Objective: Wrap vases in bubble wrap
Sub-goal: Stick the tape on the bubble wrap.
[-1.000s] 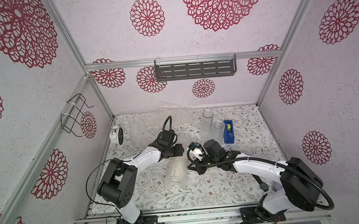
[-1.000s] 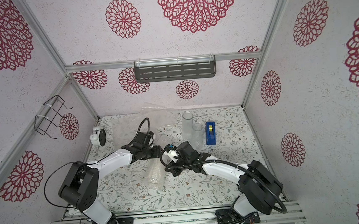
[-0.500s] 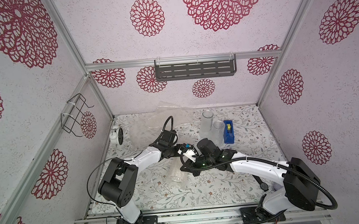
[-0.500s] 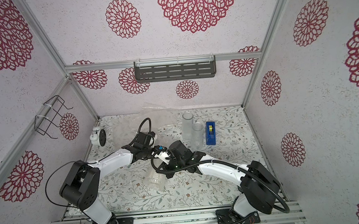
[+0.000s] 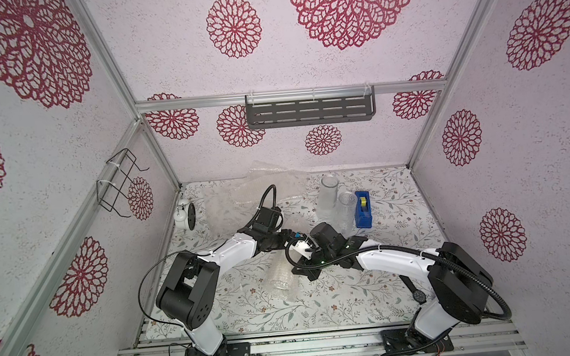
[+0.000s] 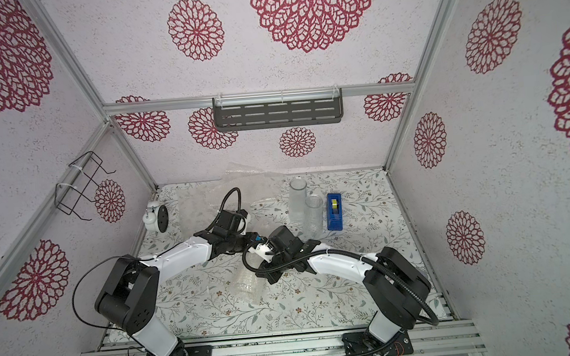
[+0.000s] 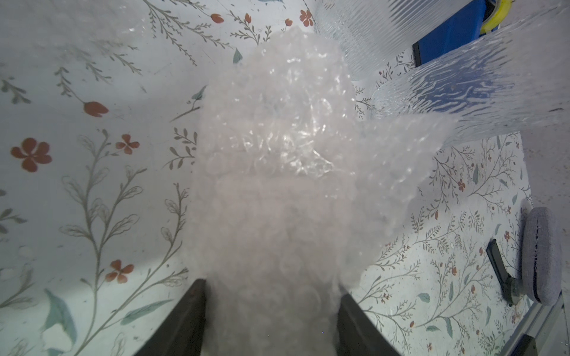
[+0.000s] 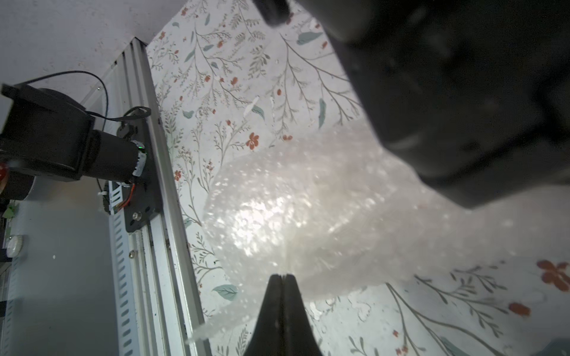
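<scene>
Gently — left gripper [image 7: 271, 288] clamps the wrapped vase [image 5: 279, 278], right gripper [image 8: 282, 276] pinches the wrap [image 8: 308, 215] beside the vase, so pull taut without tearing.

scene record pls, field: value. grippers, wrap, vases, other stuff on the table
left gripper: fingers astride the wrapped bundle, holding it
right gripper: fingers shut on the bundle's wrap edge
unwrapped vases: frosted cylinder, ribbed glass, upright at the back
spare bubble wrap: back, left of the vases
tape dispenser: beside the ribbed glass
clock: back left corner
</scene>
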Available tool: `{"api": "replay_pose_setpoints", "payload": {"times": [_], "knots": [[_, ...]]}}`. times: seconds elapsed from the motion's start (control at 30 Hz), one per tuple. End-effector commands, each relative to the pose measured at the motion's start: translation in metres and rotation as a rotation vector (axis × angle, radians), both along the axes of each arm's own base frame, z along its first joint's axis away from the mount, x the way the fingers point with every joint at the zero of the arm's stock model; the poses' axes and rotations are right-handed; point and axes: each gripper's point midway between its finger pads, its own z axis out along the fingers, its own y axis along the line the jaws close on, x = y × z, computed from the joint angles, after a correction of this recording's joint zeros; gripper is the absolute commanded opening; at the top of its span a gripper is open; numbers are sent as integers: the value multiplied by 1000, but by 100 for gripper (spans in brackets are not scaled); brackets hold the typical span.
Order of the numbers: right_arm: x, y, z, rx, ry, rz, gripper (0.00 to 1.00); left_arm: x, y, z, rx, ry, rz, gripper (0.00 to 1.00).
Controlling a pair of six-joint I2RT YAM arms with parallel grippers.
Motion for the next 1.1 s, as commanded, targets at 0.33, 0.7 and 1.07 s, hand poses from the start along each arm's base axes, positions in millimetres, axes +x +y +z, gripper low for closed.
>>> {"api": "replay_pose_setpoints", "payload": {"times": [0.33,0.7,1.07], "knots": [[22,0,31,59,-47,-41,0,-30,-5,-28,34,119,-70,49],[29,-7,20,0,-60,-70,0,-31,-4,-30,43,120,-70,49],[31,-13,-4,-50,-31,-90,0,-30,-3,-29,45,114,-64,48]]}}
